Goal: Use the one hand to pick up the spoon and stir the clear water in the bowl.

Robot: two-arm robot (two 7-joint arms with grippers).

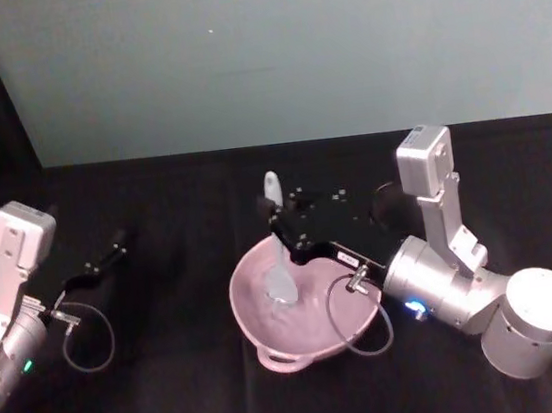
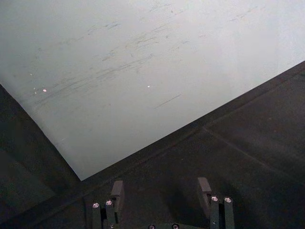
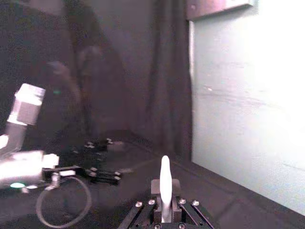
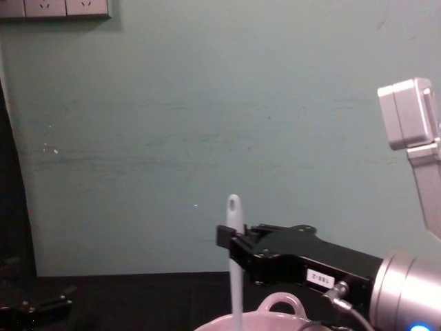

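Note:
The pale pink bowl (image 1: 254, 320) sits on the black table in front of me, its loop handle (image 1: 283, 361) toward the near side. My right gripper (image 1: 277, 229) hovers over the bowl's far rim, shut on the white spoon (image 1: 280, 251). The spoon stands nearly upright, its scoop down inside the bowl and its holed tip pointing up. In the chest view the spoon (image 4: 235, 276) rises from the bowl (image 4: 279, 303) through the right gripper (image 4: 233, 247). The right wrist view shows the spoon handle (image 3: 165, 181) clamped between the jaws. My left gripper (image 1: 111, 255) rests open, far left.
A black cloth covers the table, with a pale green wall (image 1: 268, 56) behind it. A loop of cable (image 1: 88, 335) hangs by the left wrist. Another cable (image 1: 355, 318) droops from the right wrist over the bowl's near-right rim. The left fingers (image 2: 116, 192) point at the wall.

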